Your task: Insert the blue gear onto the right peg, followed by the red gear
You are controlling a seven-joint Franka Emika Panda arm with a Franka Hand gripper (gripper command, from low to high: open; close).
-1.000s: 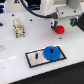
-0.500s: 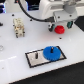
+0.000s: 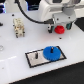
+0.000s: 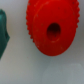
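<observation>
The blue gear (image 3: 51, 52) lies flat on the right half of the grey plate (image 3: 33, 62), where the right peg stands; that peg's tip shows through the gear's centre hole. The plate's other thin dark peg (image 3: 36, 55) rises bare on its left half. The red gear (image 3: 60, 28) rests on the white table behind the plate. My gripper (image 3: 59, 23) hangs directly over it, very close. In the wrist view the red gear (image 4: 52, 27) fills most of the picture, its centre hole showing. My fingers do not show clearly, so whether they touch the gear is unclear.
A small beige block-like object (image 3: 18, 26) stands at the back on the exterior view's left. A dark teal shape (image 4: 3, 32) sits at the edge of the wrist view beside the red gear. The table's front edge runs just below the plate.
My arm has shifted slightly and come lower over the red gear. The blue gear and the red gear have stayed where they were.
</observation>
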